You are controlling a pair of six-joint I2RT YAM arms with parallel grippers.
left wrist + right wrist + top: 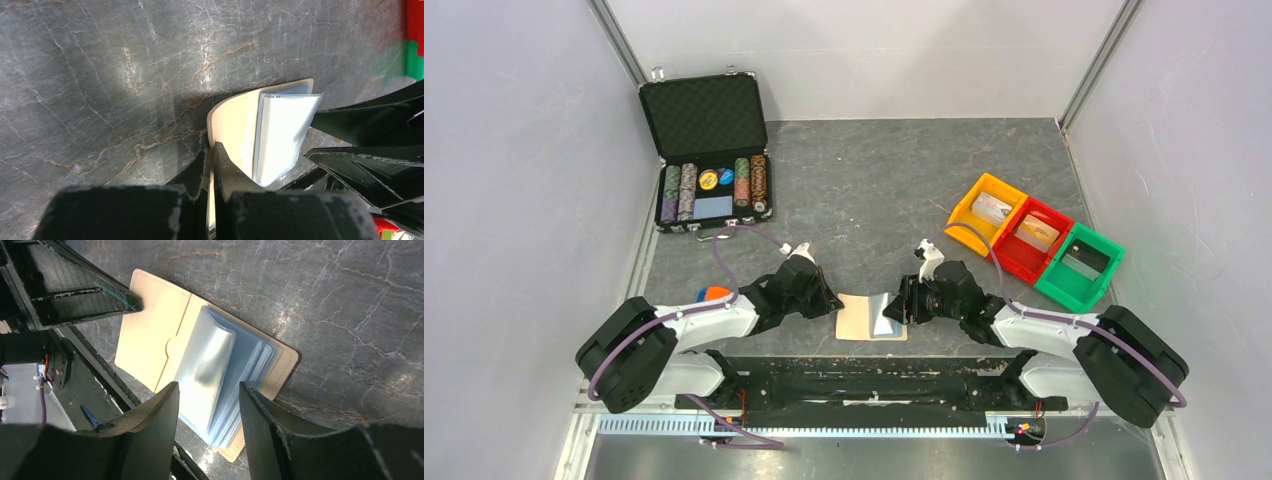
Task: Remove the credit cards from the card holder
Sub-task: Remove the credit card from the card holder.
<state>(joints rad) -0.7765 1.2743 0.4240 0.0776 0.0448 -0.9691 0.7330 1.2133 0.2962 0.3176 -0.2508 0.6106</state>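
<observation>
Right gripper [209,390] hangs closest, its fingers spread on both sides of the light blue sleeves [250,357] of the card holder [150,335], which lies open at the middle of the near edge of the table [350,315]. Left gripper [212,155] pinches the tan cover [230,125]. I judge some credit cards are out already; next, the right fingers must close on one card alone.

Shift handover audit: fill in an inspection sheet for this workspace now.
Surface: dark marbled table, no spills seen.
Job's things: card holder open, blue sleeves fanned; cards seen out in the bins.
Clutter: open chip case far left; three bins right.
Grippers: left gripper shut on card holder's tan cover; right gripper open, straddling sleeves.
Cables: purple cables along both arms.
Surroundings: plain grey walls.
</observation>
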